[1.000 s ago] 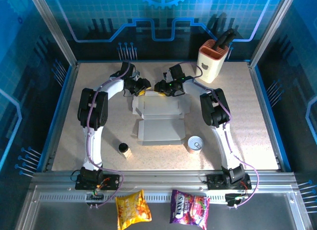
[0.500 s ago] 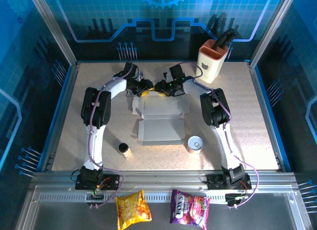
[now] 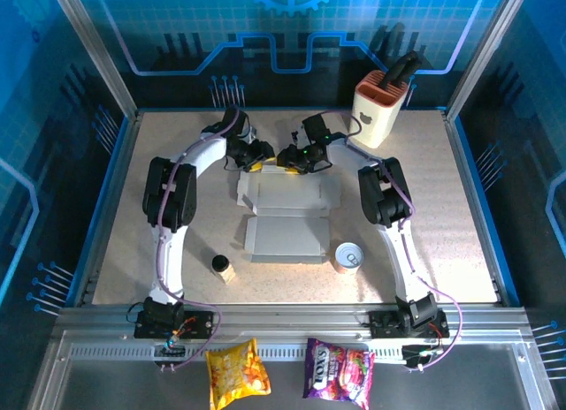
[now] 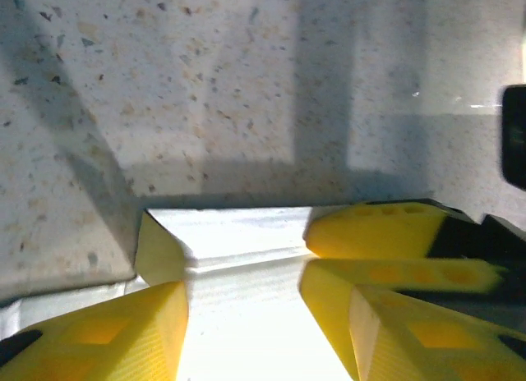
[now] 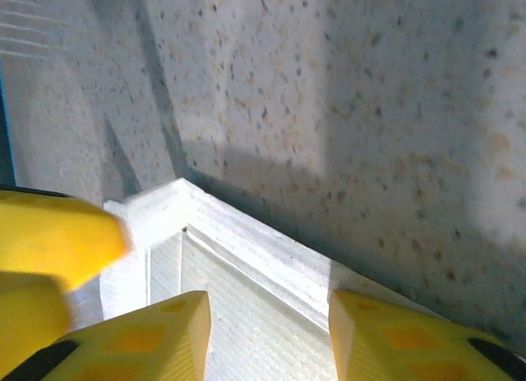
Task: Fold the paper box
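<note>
Grey-wht paper box (image 3: 285, 217) open & flat.

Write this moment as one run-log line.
paper box: lying open, unfolded | left gripper: jaws open at far edge | right gripper: jaws open at far edge

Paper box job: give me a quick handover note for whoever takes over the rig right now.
Left gripper: open, over the far edge of the paper box, with cardboard showing between its fingers, not clamped.
Right gripper: open, at the same far edge, close beside the left one.
Box: mid-table, spread nearly flat, grey-white inside up. The tin can stands near its near right corner.
Done: nothing visibly folded shut.
Left: raise the walls, tuck the flaps, close it.
</note>
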`<action>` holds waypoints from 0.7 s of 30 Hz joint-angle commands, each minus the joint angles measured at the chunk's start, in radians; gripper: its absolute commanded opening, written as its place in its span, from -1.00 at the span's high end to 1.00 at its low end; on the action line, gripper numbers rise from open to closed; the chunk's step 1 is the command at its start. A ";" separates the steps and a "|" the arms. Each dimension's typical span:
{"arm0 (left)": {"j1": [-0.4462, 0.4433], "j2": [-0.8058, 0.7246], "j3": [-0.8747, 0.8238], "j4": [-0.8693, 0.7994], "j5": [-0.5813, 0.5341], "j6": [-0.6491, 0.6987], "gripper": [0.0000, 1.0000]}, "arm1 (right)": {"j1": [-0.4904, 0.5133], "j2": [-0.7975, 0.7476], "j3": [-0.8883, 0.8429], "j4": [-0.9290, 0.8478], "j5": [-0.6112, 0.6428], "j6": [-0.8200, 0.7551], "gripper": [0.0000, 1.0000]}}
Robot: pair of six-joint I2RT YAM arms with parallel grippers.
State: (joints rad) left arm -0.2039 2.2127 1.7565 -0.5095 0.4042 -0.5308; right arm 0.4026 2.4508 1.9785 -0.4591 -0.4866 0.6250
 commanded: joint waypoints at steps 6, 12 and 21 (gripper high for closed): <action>0.030 -0.248 -0.129 -0.021 -0.049 0.089 -0.10 | -0.002 -0.204 -0.093 -0.084 -0.004 -0.052 0.11; 0.069 -0.314 -0.251 -0.035 -0.067 0.153 -0.11 | -0.002 -0.313 -0.249 -0.060 -0.008 -0.070 0.11; 0.103 -0.281 -0.350 -0.058 -0.090 0.224 -0.14 | -0.004 -0.375 -0.461 0.008 -0.020 -0.079 0.11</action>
State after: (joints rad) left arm -0.1074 1.9175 1.4208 -0.5465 0.3298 -0.3580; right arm 0.4026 2.1029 1.5566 -0.4717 -0.4831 0.5625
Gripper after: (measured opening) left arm 0.569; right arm 0.447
